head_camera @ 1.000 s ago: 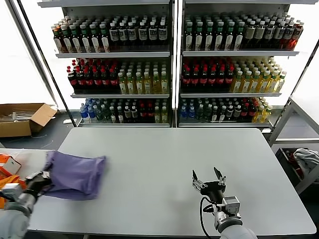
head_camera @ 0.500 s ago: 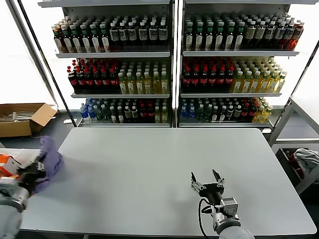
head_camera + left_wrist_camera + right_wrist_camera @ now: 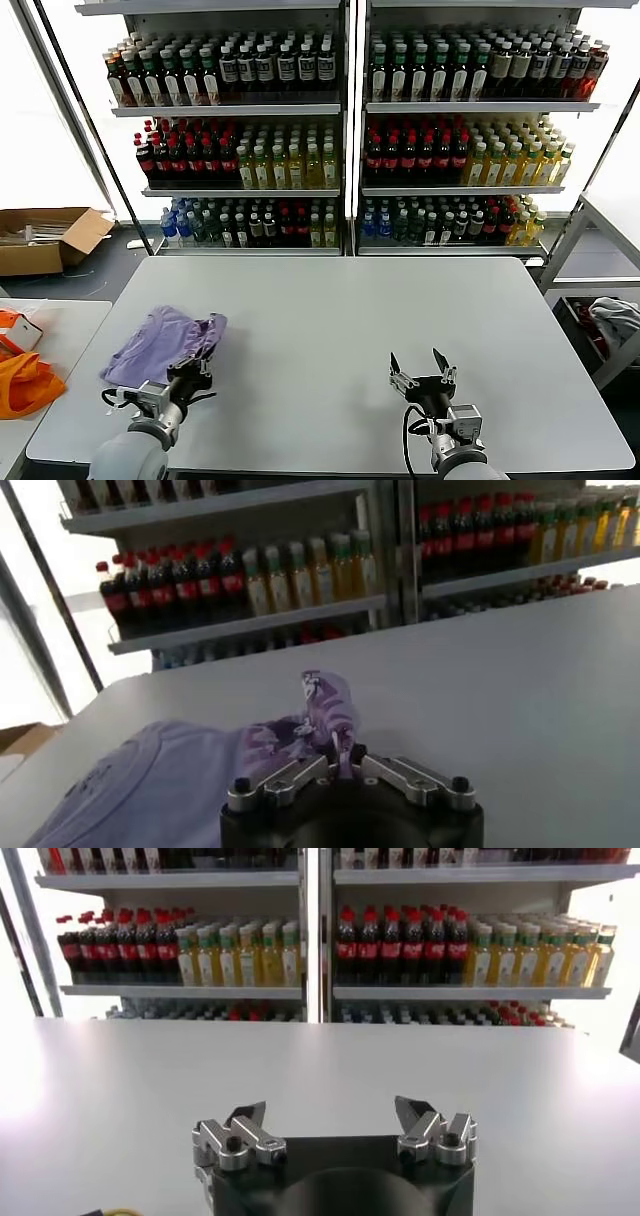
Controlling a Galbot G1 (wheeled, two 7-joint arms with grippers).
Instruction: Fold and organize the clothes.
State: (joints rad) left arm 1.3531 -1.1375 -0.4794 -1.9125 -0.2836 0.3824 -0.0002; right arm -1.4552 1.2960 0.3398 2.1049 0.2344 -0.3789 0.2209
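On the table (image 3: 330,330), I now see the shirt (image 3: 160,345) dragged inward; left gripper (image 3: 340,763) pinches its hem, right gripper (image 3: 422,372) gapes idle.

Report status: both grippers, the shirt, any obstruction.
Left gripper shut on T-shirt edge. Right gripper open, empty, hovering over table. Nothing in the way.

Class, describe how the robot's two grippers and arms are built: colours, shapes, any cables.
Both the left gripper and right gripper have silvery metal fingers with dark screws, mounted on a round black base. In the head view, a black cable loops beside the right wrist, and the arms are pale grey.
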